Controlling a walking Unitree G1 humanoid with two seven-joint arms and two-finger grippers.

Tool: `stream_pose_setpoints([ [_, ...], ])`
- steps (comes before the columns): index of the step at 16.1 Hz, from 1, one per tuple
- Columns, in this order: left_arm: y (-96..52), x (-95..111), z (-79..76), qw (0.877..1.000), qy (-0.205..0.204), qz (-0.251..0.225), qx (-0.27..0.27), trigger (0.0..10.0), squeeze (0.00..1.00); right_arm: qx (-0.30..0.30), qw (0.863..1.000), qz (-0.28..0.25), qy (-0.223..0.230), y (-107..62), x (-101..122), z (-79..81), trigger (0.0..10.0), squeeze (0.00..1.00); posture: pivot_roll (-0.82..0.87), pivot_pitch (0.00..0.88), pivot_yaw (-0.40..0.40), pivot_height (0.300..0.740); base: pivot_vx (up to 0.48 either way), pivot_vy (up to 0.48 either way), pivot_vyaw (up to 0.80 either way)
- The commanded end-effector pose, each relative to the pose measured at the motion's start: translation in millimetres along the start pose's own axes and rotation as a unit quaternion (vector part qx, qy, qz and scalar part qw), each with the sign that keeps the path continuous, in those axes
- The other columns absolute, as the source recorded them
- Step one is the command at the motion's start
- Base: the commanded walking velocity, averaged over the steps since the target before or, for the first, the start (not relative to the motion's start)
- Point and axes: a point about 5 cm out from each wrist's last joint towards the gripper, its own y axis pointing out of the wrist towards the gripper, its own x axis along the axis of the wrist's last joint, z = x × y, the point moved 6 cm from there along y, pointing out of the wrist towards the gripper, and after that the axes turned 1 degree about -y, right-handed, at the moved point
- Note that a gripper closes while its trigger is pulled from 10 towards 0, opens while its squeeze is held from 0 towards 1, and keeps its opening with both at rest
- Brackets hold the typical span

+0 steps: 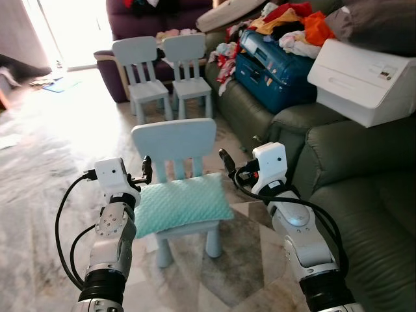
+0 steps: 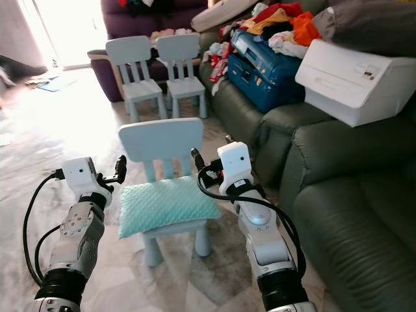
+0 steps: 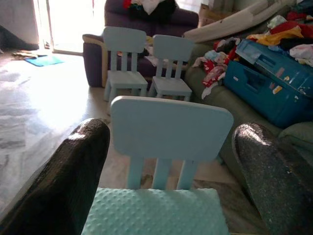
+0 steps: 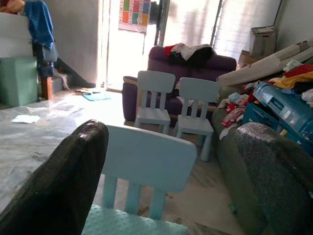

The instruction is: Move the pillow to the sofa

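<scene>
The dimpled mint-green fabric pillow (image 1: 183, 203) lies across the seat of a small pale-blue plastic chair (image 1: 174, 142), overhanging its side edges. The left claw (image 1: 145, 168) and right claw (image 1: 227, 161) hover at either side, both with fingers apart. A dark green sofa (image 1: 364, 182) stands just beside the chair.

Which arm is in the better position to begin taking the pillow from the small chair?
Probably both together. The left gripper and right gripper hover open at opposite ends of the pillow on the chair. If only one, the right, since the sofa lies on its side.
</scene>
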Motion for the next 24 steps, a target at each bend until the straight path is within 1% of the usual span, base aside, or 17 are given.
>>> stream_pose_setpoints([
  [1,1.8,9.0,-0.1,1.0,-0.002,-0.014,-0.003,10.0,0.0,0.006,1.0,-0.009,0.0,2.8,5.6,2.2,10.0,0.0,-0.2,0.0,0.027,0.74,0.465,0.0,0.0],
  [10,0.9,7.7,-1.2,1.0,-0.007,-0.011,-0.006,10.0,0.0,0.006,1.0,-0.008,-0.001,1.3,4.6,2.1,10.0,0.0,-0.2,0.0,0.026,0.74,0.462,0.0,0.0],
  [13,0.9,5.9,2.9,1.0,-0.012,-0.006,0.007,10.0,0.0,0.005,1.0,-0.005,-0.001,0.7,2.6,1.7,10.0,0.0,-0.2,0.0,0.025,0.74,0.395,0.097,0.0],
  [16,1.4,6.4,2.9,1.0,-0.013,-0.007,0.014,10.0,0.0,0.005,1.0,-0.003,-0.004,-0.1,1.6,1.0,10.0,0.0,-0.2,0.0,0.025,0.74,0.0,0.0,0.0],
  [18,1.7,5.6,3.0,1.0,-0.013,-0.004,0.017,10.0,0.0,0.005,1.0,-0.003,-0.009,0.0,1.6,1.2,10.0,0.0,-0.2,0.0,0.026,0.74,0.0,0.0,0.7],
  [24,3.7,3.6,5.4,0.999,-0.031,0.004,0.029,10.0,0.0,0.002,1.0,0.0,-0.006,0.0,-0.1,1.0,10.0,0.0,-0.2,0.0,0.028,0.74,0.0,0.0,0.79],
])
